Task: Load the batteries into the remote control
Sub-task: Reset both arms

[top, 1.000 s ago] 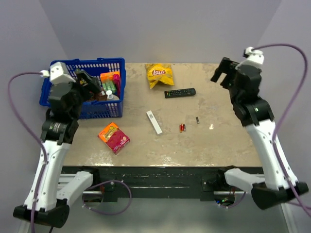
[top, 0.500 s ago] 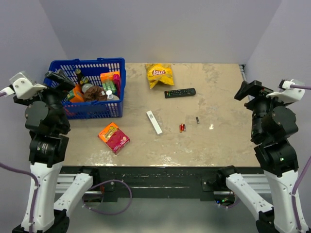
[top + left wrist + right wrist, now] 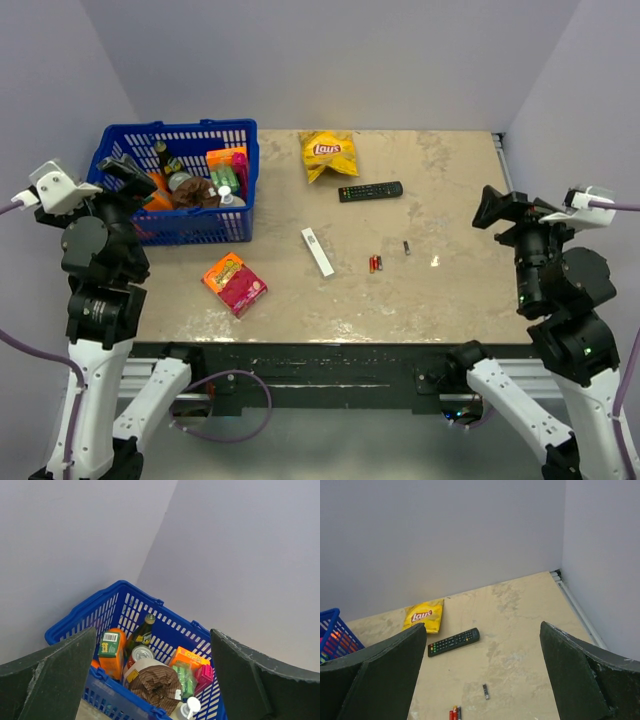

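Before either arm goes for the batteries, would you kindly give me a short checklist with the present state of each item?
1. Left gripper open, nothing between the fingers: ok.
2. Right gripper open, nothing held: ok.
3. Batteries lying free on the table, just right of the white remote and apart from it: ok.
4. White remote uncovered, nothing resting on it: ok.
5. Remote's battery bay exposed: cannot tell, too small in the top view.
6. A gripper positioned above the batteries: not ok; both are raised near the table's left and right sides.
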`<state>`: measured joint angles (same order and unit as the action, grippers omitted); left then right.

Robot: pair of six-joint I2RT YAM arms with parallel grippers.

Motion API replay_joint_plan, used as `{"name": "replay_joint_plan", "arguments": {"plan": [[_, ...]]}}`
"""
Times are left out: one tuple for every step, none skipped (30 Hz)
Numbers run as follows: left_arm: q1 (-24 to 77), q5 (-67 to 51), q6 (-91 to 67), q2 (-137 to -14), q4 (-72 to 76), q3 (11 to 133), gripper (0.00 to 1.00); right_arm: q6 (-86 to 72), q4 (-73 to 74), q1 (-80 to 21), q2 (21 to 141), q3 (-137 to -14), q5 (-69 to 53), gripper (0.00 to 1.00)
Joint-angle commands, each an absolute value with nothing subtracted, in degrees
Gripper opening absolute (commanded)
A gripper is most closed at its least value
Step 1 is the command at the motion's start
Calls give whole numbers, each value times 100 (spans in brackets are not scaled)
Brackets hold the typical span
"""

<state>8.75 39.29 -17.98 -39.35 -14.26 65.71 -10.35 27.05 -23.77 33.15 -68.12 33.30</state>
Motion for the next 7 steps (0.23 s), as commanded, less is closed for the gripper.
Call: {"name": "replay_joint_plan", "arguments": {"plan": [[861,3973,-1837,-3981,-1397,6618,100,-958,2514,-2505,3366,-6829,3270,98],[861,3955,-1837,-3973,-1406,6618,100,-967,2505,-2514,3375,-6794,3252,98],[861,3920,-1828,-3973,-1450,6618,100,-975,2505,-2522,3401,-6794,3235,98],[861,3903,-1819,-3981,-1441,6618,100,-1028,2522,-2522,3401,-6794,3200,98],[861,3850,-1793,-3981,-1450,6618,100,-1046,2549,-2522,3419,-6785,3164,98],[861,3815,-1767,-3981,-1468,6627,100,-1055,2549,-2531,3419,-6785,3138,98],[861,3771,-1741,-3990,-1476,6636,100,-1081,2558,-2523,3436,-6776,3112,98]]}}
